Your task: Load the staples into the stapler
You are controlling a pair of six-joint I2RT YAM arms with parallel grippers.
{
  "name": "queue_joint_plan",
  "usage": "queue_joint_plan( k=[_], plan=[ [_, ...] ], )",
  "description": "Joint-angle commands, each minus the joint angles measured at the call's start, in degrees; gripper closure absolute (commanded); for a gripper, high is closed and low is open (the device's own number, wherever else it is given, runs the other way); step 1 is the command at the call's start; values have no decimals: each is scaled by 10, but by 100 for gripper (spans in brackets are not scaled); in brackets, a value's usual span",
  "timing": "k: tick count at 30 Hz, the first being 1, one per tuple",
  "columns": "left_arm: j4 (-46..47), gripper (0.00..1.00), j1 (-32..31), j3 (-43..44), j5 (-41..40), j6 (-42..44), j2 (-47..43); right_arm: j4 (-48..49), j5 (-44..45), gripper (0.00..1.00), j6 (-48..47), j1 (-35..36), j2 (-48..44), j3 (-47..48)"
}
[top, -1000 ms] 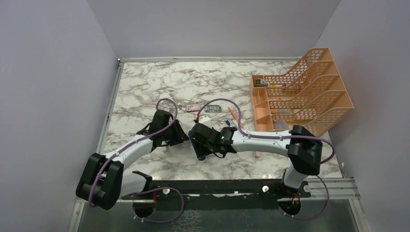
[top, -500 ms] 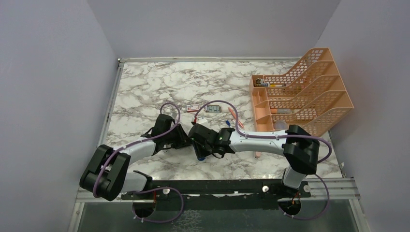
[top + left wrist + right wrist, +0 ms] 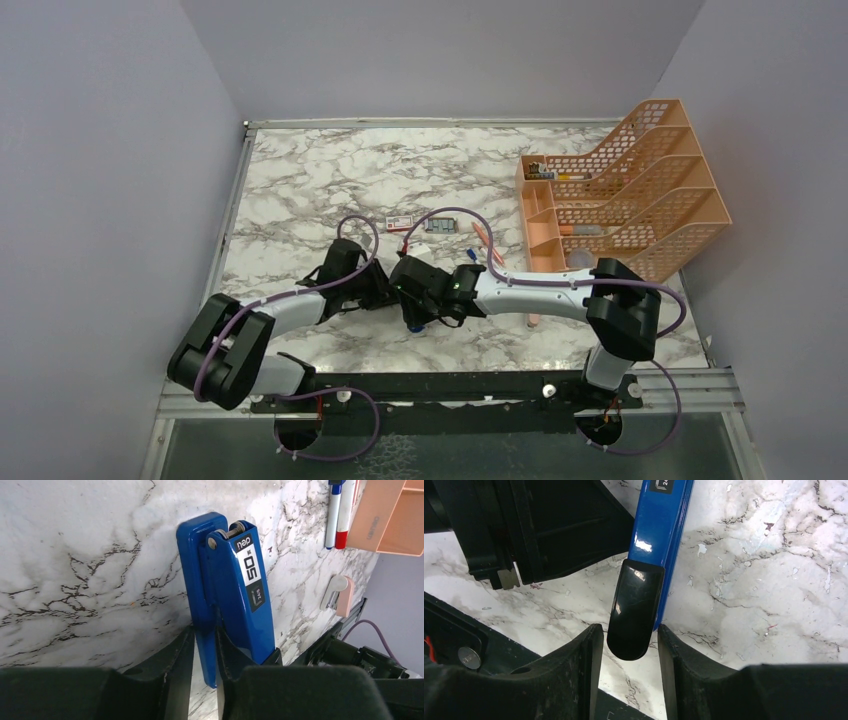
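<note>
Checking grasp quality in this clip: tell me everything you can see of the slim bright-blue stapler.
The slim bright-blue stapler looks like glossy painted metal and lies on the marble table between both arms. A silver hinge pin sits at one end, a black rounded cap at the other, and a black-and-white label reading 50 is on its upper arm. The left gripper pinches its lower blue part. The right gripper has its jaws flanking the cap, contact unclear.
</note>
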Motion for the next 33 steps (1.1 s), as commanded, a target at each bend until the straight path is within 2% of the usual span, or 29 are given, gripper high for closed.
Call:
queue_joint_plan(
  k=[1,4,9,13,17,33],
  plan=[
    [-26,79,-10,-17,-26,-4,19,2,24,53,13,0,6,-5],
    [-37,85,-12,-14,-40,-4,28,-5,22,59,13,0,13,1],
    [-68,87,-18,-4,-75,-1,32,-19,31,68,13,0,5,24],
    [-87,88,-20,1,-99,5,36,-60,55,69,3,-1,3,83],
    [-103,88,-22,3,-113,7,43,-88,42,70,-4,-8,8,134],
    [-90,89,-22,-1,-126,-8,48,-85,59,70,-69,-62,52,259]
  ],
)
